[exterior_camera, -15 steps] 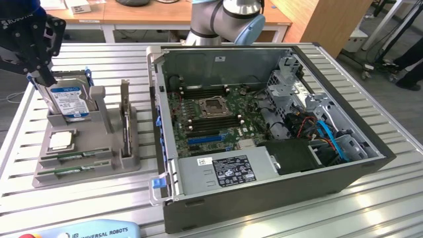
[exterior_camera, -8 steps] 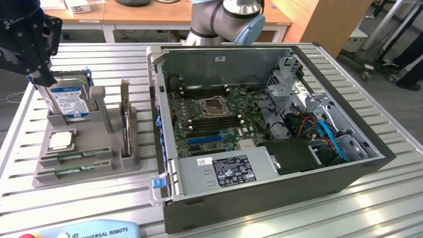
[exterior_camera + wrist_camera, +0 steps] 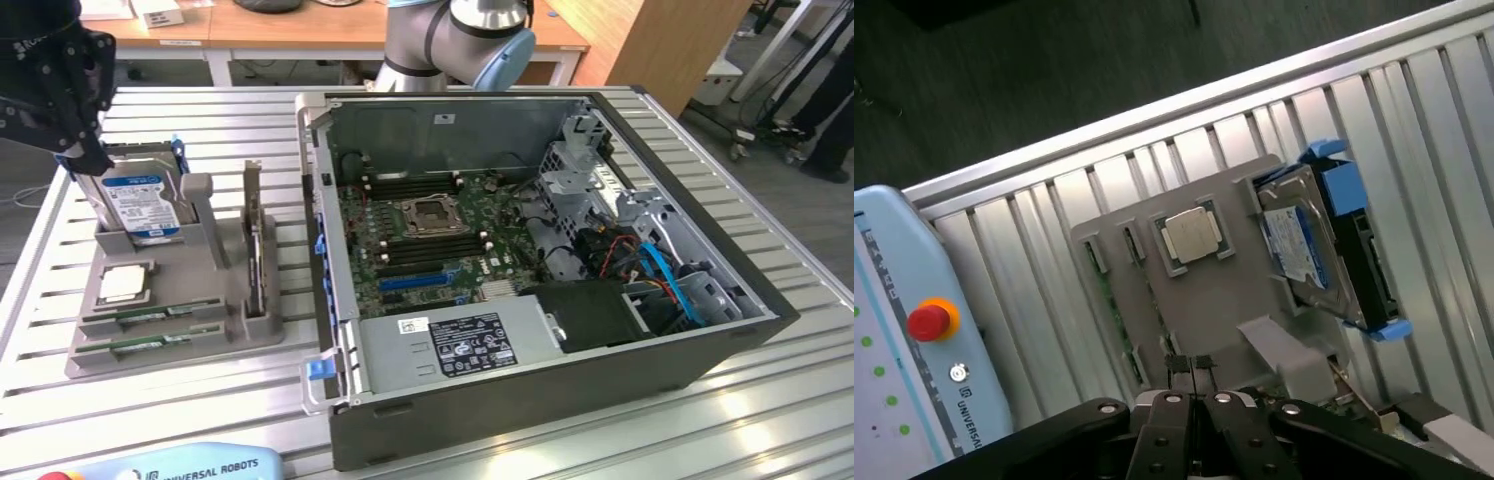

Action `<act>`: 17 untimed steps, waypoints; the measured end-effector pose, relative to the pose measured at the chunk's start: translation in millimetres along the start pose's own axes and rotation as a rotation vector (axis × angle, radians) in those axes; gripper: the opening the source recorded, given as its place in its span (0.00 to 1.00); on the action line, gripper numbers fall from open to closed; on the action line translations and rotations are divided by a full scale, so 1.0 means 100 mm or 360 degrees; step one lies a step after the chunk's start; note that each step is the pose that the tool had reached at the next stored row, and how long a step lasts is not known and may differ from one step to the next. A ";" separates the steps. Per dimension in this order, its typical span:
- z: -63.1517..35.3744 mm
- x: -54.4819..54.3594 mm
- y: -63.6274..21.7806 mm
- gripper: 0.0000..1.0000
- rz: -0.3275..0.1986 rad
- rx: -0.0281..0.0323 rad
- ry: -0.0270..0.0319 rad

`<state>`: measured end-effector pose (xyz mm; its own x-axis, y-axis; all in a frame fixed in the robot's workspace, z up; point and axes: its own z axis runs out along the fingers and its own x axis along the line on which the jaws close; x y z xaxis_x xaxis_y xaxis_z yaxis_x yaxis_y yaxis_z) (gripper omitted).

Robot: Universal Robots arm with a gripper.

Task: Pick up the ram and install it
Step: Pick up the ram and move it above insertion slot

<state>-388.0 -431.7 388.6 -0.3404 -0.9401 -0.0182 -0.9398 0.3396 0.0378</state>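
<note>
1. My gripper [image 3: 1192, 366] is shut tight, and it holds nothing.
2. It hangs over the tray [image 3: 187, 357].
3. The ram [image 3: 150, 318] lies in the tray, at 9 o'clock from the case [image 3: 534, 400] in the exterior view.

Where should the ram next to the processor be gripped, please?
Grip the ram by its long upper edge at mid-length, from straight above, jaws across its thin faces. It seems to sit on edge in a narrow slot of the holder, leaving just that green edge exposed.
</note>
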 end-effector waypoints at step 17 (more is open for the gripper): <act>0.013 0.00 0.000 0.10 -0.0492 -0.00086 0.00197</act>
<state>-388.0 -431.7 387.3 -0.0381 -0.9991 -0.0175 -0.9986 0.0374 0.0377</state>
